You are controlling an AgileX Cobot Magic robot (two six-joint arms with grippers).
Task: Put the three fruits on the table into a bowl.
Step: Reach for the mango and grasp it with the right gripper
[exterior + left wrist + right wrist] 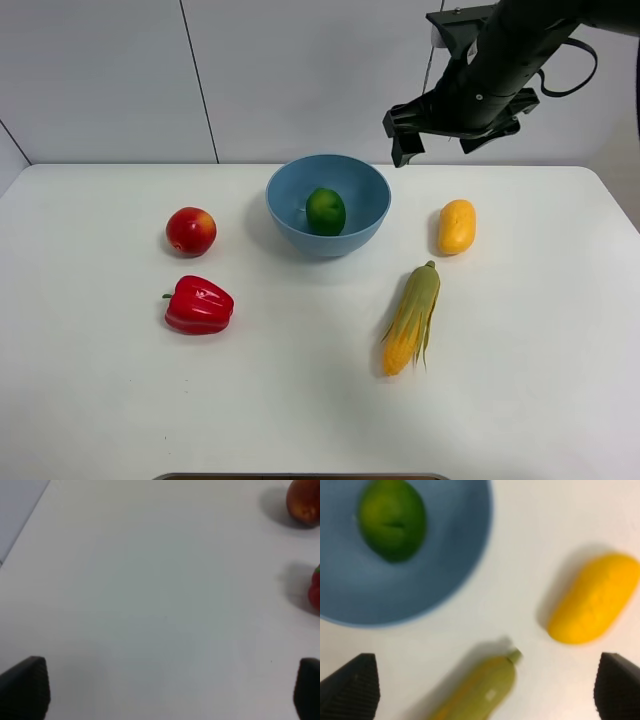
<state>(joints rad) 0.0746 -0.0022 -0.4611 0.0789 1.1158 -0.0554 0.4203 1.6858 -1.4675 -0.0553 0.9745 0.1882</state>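
Right now the lime (325, 211) lies inside the light-blue bowl (352, 180), which stands around the middle of the white worktop (300, 430), toward its far edge. The apple (191, 231) sits on the worktop to the left of the bowl in the high view, apart from it, and the red bell pepper (199, 305) lies just in front of the apple, nearer the camera. The mango (456, 227) lies on the worktop to the right of the bowl, not touching it. The corn cob (412, 318) stretches out nearer the camera, its green tip pointing toward the mango with a small gap between them. The right pincer (484, 689) hangs in the air above the far right part of the worktop. Its jaws stand apart and hold nothing, and its wrist view looks down on the bowl with the lime, the mango and the tip of the corn cob. The left pincer (165, 690) is outside the high view. Its wrist view shows its jaws spread wide with nothing between them, above bare worktop, with the apple and a sliver of the bell pepper visible beyond.
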